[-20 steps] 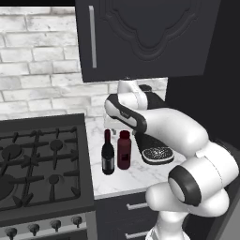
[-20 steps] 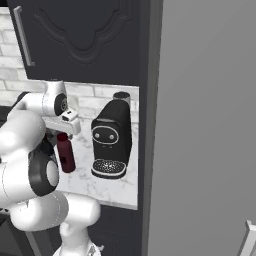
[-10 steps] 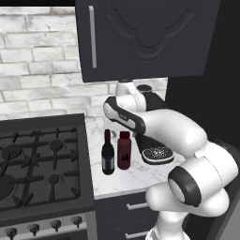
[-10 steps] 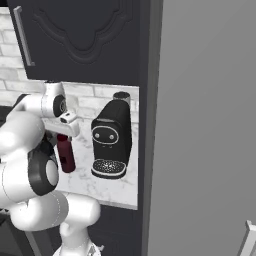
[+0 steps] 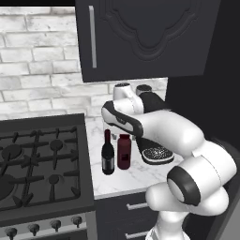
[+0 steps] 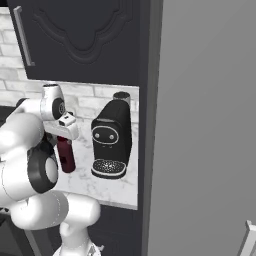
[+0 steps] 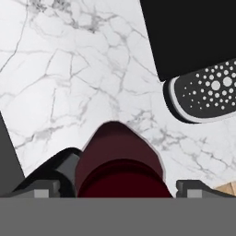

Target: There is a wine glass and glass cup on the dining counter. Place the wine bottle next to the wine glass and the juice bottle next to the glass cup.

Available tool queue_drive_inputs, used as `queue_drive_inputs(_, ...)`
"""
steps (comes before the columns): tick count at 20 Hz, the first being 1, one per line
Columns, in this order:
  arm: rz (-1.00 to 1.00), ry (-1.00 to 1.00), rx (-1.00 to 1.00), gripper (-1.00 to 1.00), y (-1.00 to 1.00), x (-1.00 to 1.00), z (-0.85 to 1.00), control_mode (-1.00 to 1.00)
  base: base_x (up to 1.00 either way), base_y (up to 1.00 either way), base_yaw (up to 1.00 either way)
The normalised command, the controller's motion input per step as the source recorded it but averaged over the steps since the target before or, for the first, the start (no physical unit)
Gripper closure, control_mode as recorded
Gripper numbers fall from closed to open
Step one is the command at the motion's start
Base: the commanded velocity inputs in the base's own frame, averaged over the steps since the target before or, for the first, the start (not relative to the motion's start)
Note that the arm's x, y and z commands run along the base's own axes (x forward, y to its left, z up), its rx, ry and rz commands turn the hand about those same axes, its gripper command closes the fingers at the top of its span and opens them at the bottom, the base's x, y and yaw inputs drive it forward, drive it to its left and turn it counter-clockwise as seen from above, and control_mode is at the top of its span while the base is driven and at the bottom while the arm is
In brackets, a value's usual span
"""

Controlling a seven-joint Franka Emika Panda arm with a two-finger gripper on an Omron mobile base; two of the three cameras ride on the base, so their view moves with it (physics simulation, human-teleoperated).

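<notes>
The juice bottle (image 5: 123, 151), stubby and maroon with a red cap, stands on a small marble worktop (image 5: 136, 176). The wine bottle (image 5: 108, 157), near-black with a slim neck, stands close on its left. My gripper (image 7: 122, 186) hangs open straight above the juice bottle (image 7: 119, 159), one fingertip on each side of its cap and not touching it. In the hand view the wine bottle (image 7: 57, 168) shows as a dark shape beside the left fingertip. In the right base view the juice bottle (image 6: 65, 156) is just under my hand. The wine glass, glass cup and dining counter are out of view.
A black coffee machine (image 6: 112, 140) stands right of the bottles, its perforated drip tray (image 7: 205, 92) close to the juice bottle. A gas stove (image 5: 40, 164) borders the worktop on the left. A dark wall cabinet (image 5: 140, 37) hangs overhead and a tall grey panel (image 6: 205, 125) closes the right side.
My hand has sunk a little toward the juice bottle. The jaws stay open and both bottles stand where they were.
</notes>
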Motion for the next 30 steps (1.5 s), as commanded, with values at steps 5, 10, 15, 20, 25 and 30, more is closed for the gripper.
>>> queue_drive_inputs(5, -0.04, 0.03, 0.0, 1.0, 0.0, 0.0, -0.08, -1.0, 0.0, 0.0, 0.0)
queue_drive_inputs(10, -0.02, 0.01, 0.0, 1.0, 0.0, -0.05, -0.03, -1.0, 0.0, 0.0, 0.0)
queue_drive_inputs(15, -0.02, 0.0, 0.0, 1.0, -0.1, -0.24, 0.01, -1.0, 0.0, 0.0, 0.0)
queue_drive_inputs(20, -0.01, 0.0, 0.0, 1.0, -0.16, -0.36, 0.18, -1.0, 0.0, 0.0, 0.0)
queue_drive_inputs(25, 0.0, 0.0, 0.0, 1.0, -0.15, -0.46, 0.23, -1.0, 0.0, 0.0, 0.0)
queue_drive_inputs(30, 0.0, -0.03, 0.0, 1.0, -0.08, -0.52, 0.22, -1.0, 0.0, 0.0, 0.0)
